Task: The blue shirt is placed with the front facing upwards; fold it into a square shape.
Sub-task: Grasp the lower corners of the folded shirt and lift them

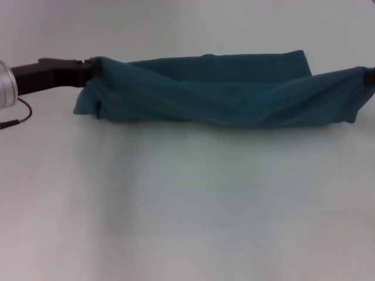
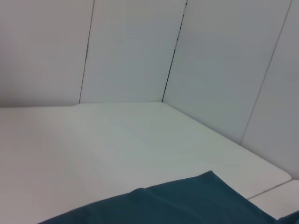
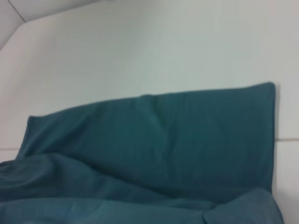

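The blue shirt [image 1: 222,93] lies as a long, wrinkled band across the far part of the white table [image 1: 187,205], its front layer pulled taut from end to end. My left gripper [image 1: 91,67], black, is shut on the shirt's left end. At the picture's right edge only a dark bit of my right gripper [image 1: 371,76] shows, shut on the raised right end. The left wrist view catches a corner of the blue shirt [image 2: 187,200]. In the right wrist view the blue shirt [image 3: 163,149] shows a flat back layer with a folded layer over it. No lettering shows.
A thin dark cable [image 1: 23,111] hangs under the left arm. White wall panels [image 2: 140,46] stand behind the table, and a seam [image 2: 271,189] crosses the table near the shirt's corner.
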Tool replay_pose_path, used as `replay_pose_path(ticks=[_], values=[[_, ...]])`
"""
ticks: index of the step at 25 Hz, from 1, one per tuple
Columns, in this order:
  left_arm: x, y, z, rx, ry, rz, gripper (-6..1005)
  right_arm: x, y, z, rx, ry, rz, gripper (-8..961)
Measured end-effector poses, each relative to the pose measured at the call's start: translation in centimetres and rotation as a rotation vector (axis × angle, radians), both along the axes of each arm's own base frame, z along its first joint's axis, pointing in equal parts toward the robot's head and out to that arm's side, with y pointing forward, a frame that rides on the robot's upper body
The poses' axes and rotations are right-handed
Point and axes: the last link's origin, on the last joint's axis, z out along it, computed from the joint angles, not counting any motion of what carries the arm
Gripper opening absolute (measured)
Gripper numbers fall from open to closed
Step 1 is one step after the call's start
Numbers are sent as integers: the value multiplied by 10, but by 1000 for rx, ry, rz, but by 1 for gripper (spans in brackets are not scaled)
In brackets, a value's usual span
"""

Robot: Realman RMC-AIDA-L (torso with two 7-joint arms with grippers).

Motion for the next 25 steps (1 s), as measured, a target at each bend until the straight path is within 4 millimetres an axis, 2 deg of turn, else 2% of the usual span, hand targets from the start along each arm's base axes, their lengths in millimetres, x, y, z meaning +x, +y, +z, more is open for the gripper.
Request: replay_pose_path(ticks=[3, 15, 24, 25], values=[[-8, -10, -5, -22, -8, 12, 69, 7, -12, -6, -22, 13, -9, 64], [-54, -81, -25, -155, -64, 66, 77, 42, -71, -31, -78, 137, -55, 72], [-77, -130, -24, -266, -140, 75, 83, 62, -113, -46, -128, 230, -86, 78], [-77, -130, -24, -266, -140, 75, 84, 64, -119, -48, -136, 245, -89, 78]])
